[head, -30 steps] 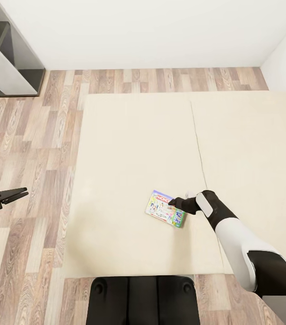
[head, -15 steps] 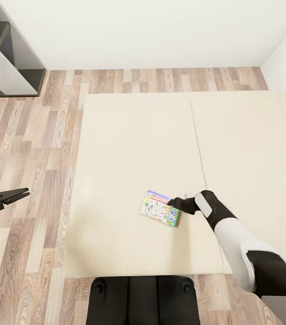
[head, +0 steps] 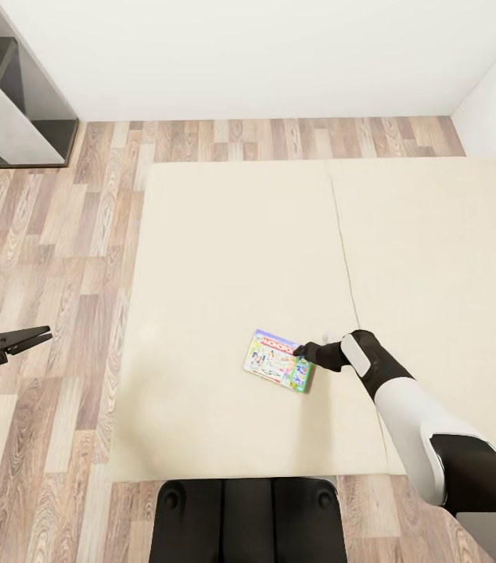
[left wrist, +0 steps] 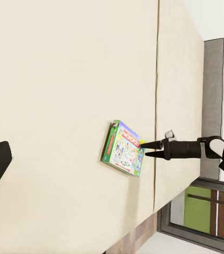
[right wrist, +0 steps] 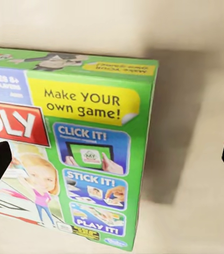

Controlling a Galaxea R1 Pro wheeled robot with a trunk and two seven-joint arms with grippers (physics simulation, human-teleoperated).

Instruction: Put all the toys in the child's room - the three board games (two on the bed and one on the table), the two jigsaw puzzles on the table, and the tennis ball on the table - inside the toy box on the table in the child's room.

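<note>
On the bed [head: 224, 234], near its foot edge: one green-edged game box [head: 278, 360], lying flat. Right gripper [head: 301, 350] at the box's right edge, jaws parted, nothing held. Left gripper [head: 38, 336] out over the floor [head: 60, 234], jaws wide open, empty.

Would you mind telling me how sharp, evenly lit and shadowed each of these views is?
Head view: even, flat light, no glare; game box small, its print unreadable. Left wrist view: sharp, with a faint shadow under the box on the bed. Right wrist view: box lettering readable though slightly soft; a soft dark shadow on the bed beside it.
</note>
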